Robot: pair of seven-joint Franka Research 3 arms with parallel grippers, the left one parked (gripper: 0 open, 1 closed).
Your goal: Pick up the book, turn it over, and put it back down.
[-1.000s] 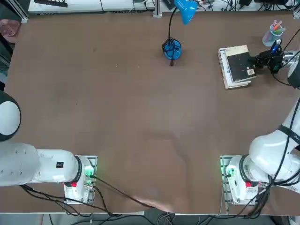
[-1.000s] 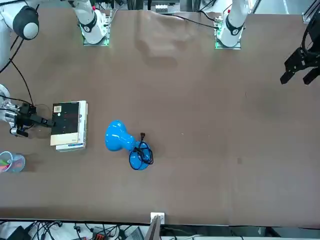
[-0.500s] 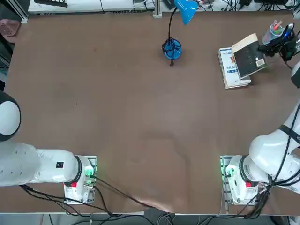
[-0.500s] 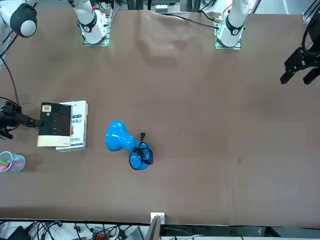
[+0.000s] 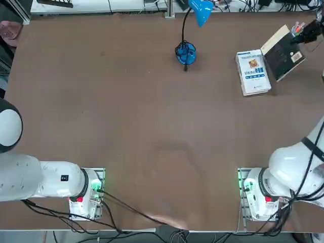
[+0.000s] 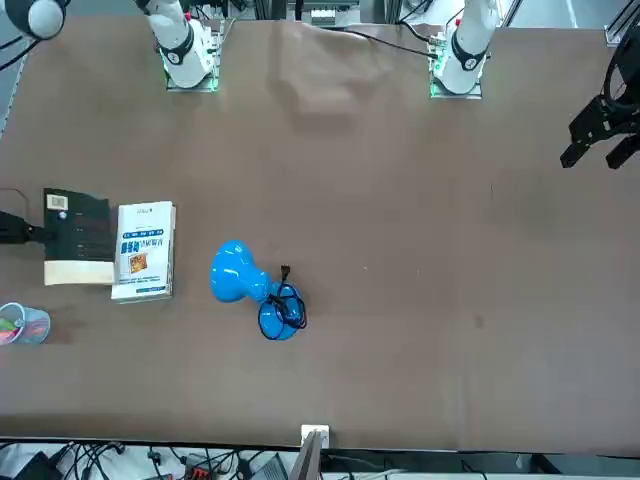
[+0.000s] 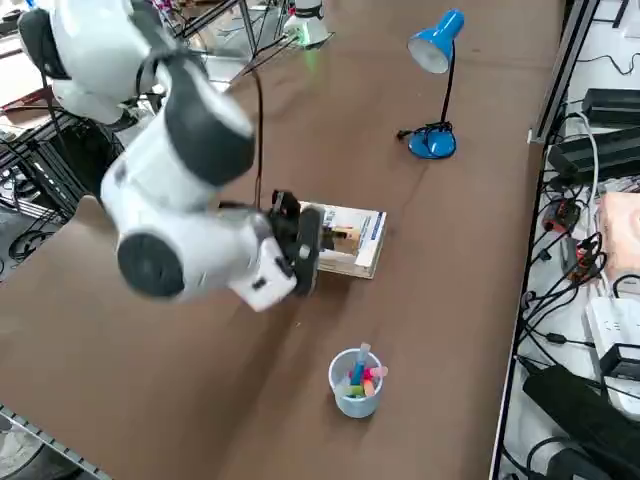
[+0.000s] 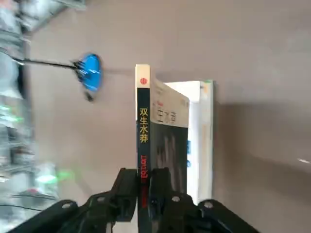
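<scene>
The book [image 5: 285, 53], dark-covered with a cream edge and a small white label, hangs tilted in the air above the table's right side. My right gripper [image 5: 307, 32] is shut on its far edge. From across the table the book [image 6: 78, 235] shows left of a second, white and blue book, with the gripper [image 6: 12, 229] at the picture's edge. In the wrist view the book's black spine [image 8: 143, 145] stands on edge between the fingers [image 8: 127, 190]. From the right side the gripper [image 7: 300, 246] is just in front of the lying book.
A white and blue book [image 5: 253, 72] lies flat on the table where the held one was stacked. A blue desk lamp [image 5: 186, 52] stands at the back middle. A cup of coloured pens [image 7: 355, 383] sits near the right edge. The brown table [image 5: 152, 126] spreads wide to the left.
The gripper has lifted the dark book off the white and blue one, carried it up and toward the table's right edge, and tilted it. The lower book is now uncovered.
</scene>
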